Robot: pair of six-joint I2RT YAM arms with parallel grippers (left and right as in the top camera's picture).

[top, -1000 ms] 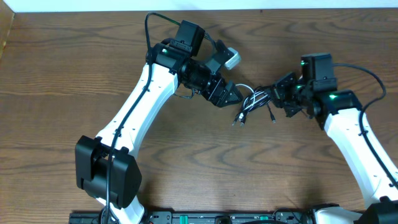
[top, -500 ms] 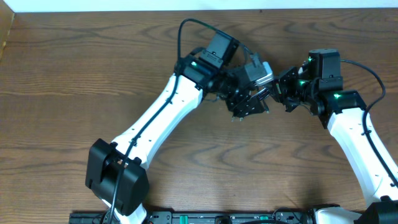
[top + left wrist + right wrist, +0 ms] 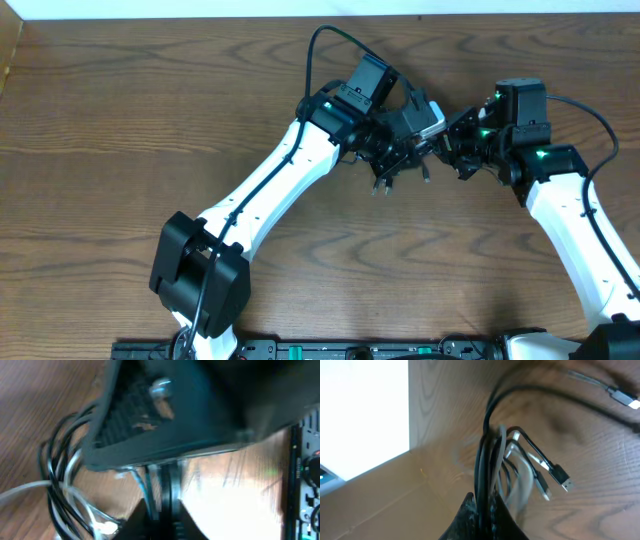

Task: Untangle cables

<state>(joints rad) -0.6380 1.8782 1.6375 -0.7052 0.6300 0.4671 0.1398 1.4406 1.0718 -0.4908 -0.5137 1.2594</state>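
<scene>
Overhead: the left hand (image 3: 404,160) has swung across the counter (image 3: 150,150) onto the cables (image 3: 380,184), meeting the right hand (image 3: 447,148). Left wrist, blurred: its fingers (image 3: 172,515) look pinched together on black strands. Right wrist: the right hand is clamped on the gathered cables (image 3: 487,460), but looks ready to hand them over to the left.

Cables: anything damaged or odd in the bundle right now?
No damage shows. The cables are one tight black-and-white clump, pinched by the right hand and the left hand almost against each other, with plug ends sticking out loose. The left wrist view is too blurred to check more.
</scene>
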